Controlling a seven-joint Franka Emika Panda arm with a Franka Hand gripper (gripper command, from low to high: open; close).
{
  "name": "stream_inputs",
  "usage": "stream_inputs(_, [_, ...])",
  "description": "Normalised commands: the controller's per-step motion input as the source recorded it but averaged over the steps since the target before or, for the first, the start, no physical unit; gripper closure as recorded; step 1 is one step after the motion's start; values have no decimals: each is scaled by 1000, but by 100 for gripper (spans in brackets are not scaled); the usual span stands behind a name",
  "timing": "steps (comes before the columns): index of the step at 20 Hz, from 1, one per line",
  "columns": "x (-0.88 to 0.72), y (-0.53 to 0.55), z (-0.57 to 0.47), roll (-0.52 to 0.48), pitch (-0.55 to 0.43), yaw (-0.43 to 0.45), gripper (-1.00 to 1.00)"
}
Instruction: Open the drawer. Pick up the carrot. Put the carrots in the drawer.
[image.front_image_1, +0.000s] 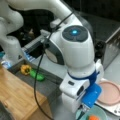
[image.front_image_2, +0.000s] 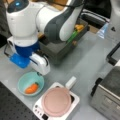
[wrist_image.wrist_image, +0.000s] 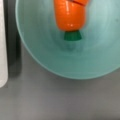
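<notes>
White rounded arm (image.front_image_1: 75, 50) shells noted, with dark grey joint cap (image.front_image_1: 75, 33) lit blue; blue wrist bracket (image.front_image_1: 91, 96) and black cable (image.front_image_1: 37, 82) seen.

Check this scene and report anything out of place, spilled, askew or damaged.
Nothing stands out. The carrot lies whole inside the teal bowl, the drawer is open holding a pepper and a green vegetable, and the pink-lidded pan sits flat. The pincer itself is visible.

No legible text, labels, brands, numbers or signs on anything in view.
</notes>
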Motion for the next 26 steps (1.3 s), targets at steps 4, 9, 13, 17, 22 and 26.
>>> stream_inputs(4, [311,-201,-126,-114,29,130,-100])
stream_inputs(9, [243,-44,-93,-60,30,88,-100])
stream_inputs(13, [203,14,-102,-32,-7,71,-100])
stream_inputs(17, [188,-8,-85,-20,-28,55,-100])
stream_inputs(22, [166,-56,-96,-7,-32,51,-100])
stream_inputs(26, [135,-86,-103,11,-24,75,-100])
